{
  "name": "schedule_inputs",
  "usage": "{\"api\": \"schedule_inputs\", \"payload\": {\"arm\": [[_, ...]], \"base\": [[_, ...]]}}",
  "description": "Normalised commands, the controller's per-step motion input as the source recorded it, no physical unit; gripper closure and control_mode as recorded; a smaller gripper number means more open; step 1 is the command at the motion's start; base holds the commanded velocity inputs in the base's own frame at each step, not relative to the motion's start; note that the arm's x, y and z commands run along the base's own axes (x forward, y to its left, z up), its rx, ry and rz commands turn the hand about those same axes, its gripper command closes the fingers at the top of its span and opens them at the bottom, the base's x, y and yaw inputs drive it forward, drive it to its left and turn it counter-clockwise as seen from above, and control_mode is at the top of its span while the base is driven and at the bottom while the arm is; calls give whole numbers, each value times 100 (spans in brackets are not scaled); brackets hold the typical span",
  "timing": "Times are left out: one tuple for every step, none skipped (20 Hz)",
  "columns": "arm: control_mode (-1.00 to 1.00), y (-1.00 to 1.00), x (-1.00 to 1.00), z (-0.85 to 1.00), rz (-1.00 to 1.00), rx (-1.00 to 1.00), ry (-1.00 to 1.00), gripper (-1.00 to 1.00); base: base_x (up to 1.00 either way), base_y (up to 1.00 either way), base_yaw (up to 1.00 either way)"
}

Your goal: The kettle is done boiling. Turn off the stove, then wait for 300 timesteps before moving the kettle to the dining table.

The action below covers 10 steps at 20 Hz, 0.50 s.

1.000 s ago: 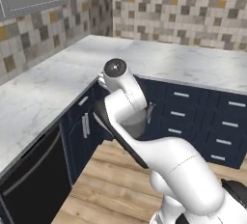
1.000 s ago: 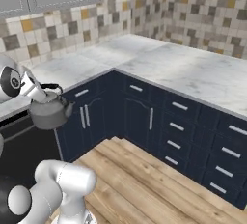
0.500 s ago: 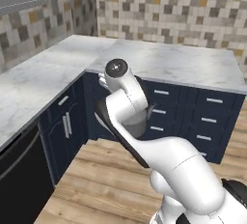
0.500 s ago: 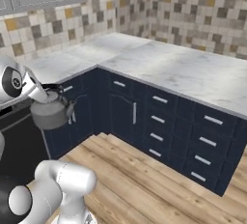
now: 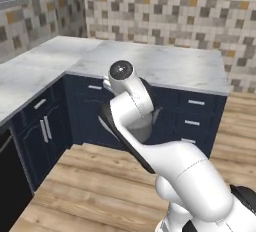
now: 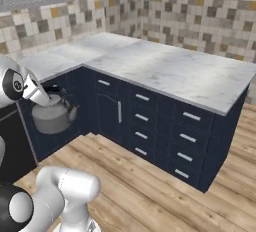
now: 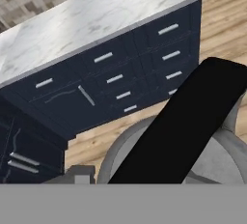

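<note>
While hand-view close, kettle [image 7: 212,160] handle-up

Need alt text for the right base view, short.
A grey metal kettle hangs in the air at the left, carried by the white robot arm, in front of navy cabinets. A white marble L-shaped counter tops the cabinets, with mosaic tile wall behind and wood floor below.

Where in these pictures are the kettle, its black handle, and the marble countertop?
kettle [image 6: 50,120]: right base view, on its grey rounded body.
black handle [image 7: 183,121]: hand view, on the middle of the wide black arch.
marble countertop [image 6: 175,73]: right base view, on a bare part of the white-grey slab above the navy drawers.
</note>
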Motion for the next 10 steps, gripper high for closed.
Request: {"api": "schedule_inputs", "payload": {"arm": [[100,0,0,0,0,0,0,100],[100,0,0,0,0,0,0,100],[100,0,0,0,0,0,0,100],[100,0,0,0,0,0,0,100],[100,0,0,0,0,0,0,100],[100,0,0,0,0,0,0,100],[100,0,0,0,0,0,0,100],[100,0,0,0,0,0,0,100],[100,0,0,0,0,0,0,100],[100,0,0,0,0,0,0,100]], "base": [[0,-73,-3],[0,-74,-3],[0,-79,-2],[0,-76,-2],[0,-72,-2],[0,-77,-1],[0,-78,-1],[5,-74,-1],[5,-78,0],[6,-79,0]]}}
